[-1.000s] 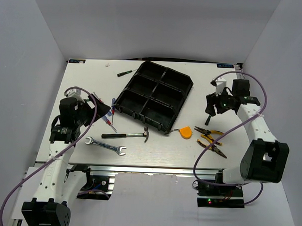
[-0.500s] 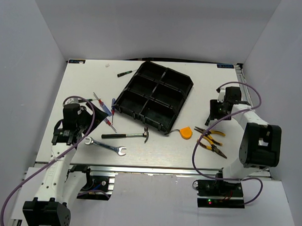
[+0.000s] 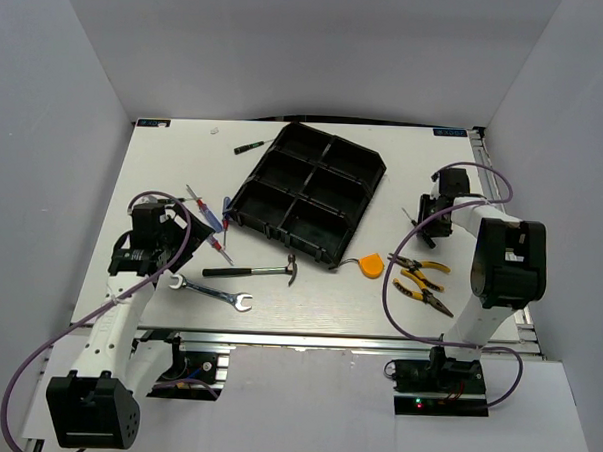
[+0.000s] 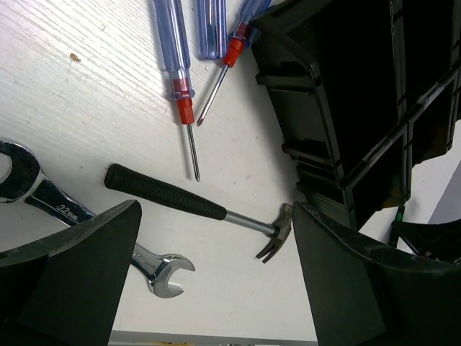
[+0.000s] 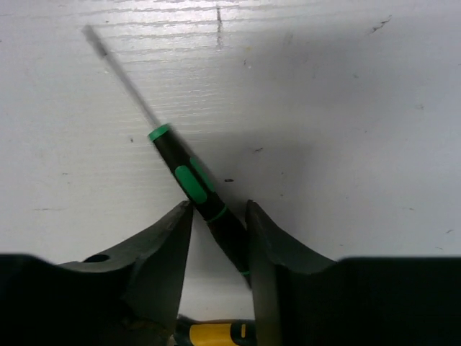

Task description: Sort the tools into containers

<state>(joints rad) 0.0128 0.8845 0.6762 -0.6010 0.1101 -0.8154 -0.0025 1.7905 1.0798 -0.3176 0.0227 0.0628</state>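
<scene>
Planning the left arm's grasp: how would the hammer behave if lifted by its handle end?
The hammer probably tips head-down, since its metal head sits at the far end. The textured black handle should resist slipping. The claw likely stops rolling.

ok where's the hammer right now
In the top view the hammer lies flat on the near left part of the table, just in front of the black tray, head pointing right. The silver wrench lies just nearer the arms.
</scene>
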